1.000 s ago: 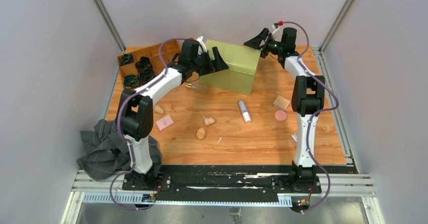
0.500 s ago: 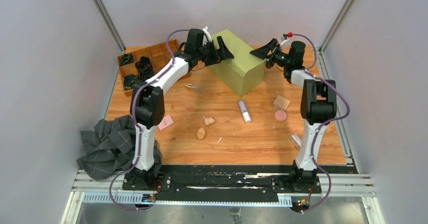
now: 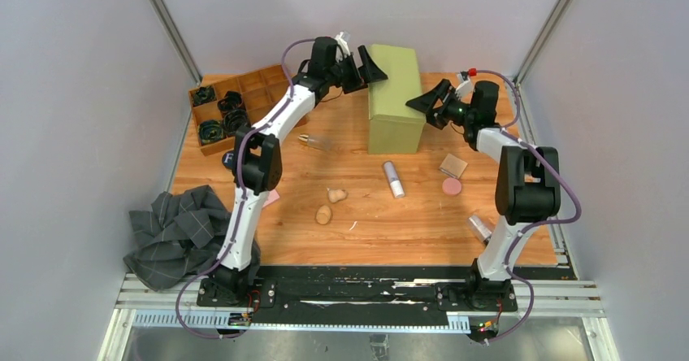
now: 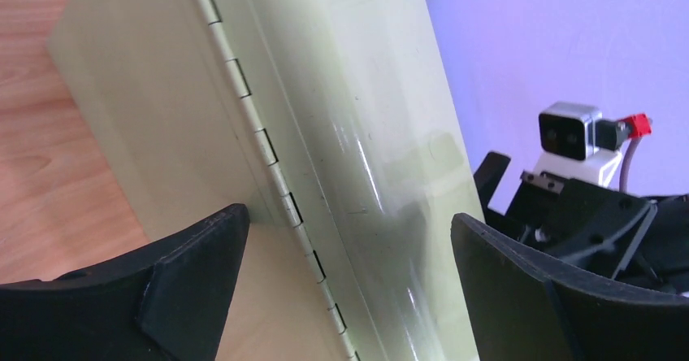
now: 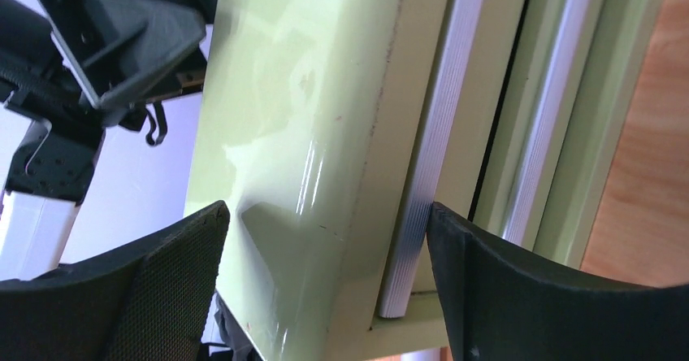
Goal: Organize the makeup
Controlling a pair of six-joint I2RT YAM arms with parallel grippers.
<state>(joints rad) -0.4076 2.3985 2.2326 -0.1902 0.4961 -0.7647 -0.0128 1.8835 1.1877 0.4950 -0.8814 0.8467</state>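
A pale green hinged box (image 3: 394,97) stands closed at the back middle of the table. My left gripper (image 3: 370,67) is open at its far left corner; the left wrist view shows the hinge side (image 4: 268,150) between the spread fingers (image 4: 195,251). My right gripper (image 3: 426,101) is open at the box's right side, facing its ribbed silver edge (image 5: 431,174). On the table lie a silver-white tube (image 3: 393,179), a tan square pad (image 3: 452,165), a pink round puff (image 3: 452,186), two beige sponges (image 3: 336,194) (image 3: 324,214), and clear bottles (image 3: 315,141) (image 3: 479,227). The dark compact (image 3: 230,162) is partly hidden by the left arm.
A wooden divided tray (image 3: 252,84) at the back left holds black coiled bands (image 3: 219,115). A dark grey cloth (image 3: 175,235) hangs over the table's front left corner. A pink flat pad (image 3: 270,199) peeks out by the left arm.
The green box has turned from lying skewed to standing straight, its long side running front to back. My left gripper moved up and right; my right gripper moved down and right.
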